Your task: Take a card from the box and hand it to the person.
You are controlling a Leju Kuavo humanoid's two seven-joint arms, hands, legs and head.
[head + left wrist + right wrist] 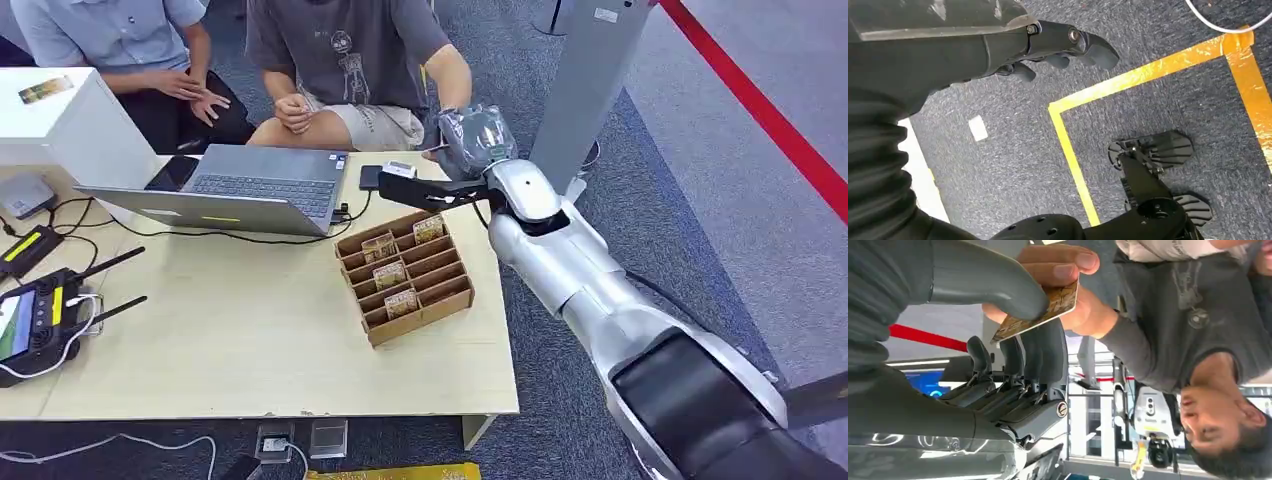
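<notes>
Handover hinges on the thin gold-brown patterned card (pixel 1040 310), pinched between the right robot hand's (pixel 1013 330) thumb and fingers, its far end already gripped by the person's hand (pixel 1063 285).

Glossy card (pixel 1040 312), brown cardboard box (pixel 405 275) (matt), pale wood-look table (pixel 250 340).
</notes>
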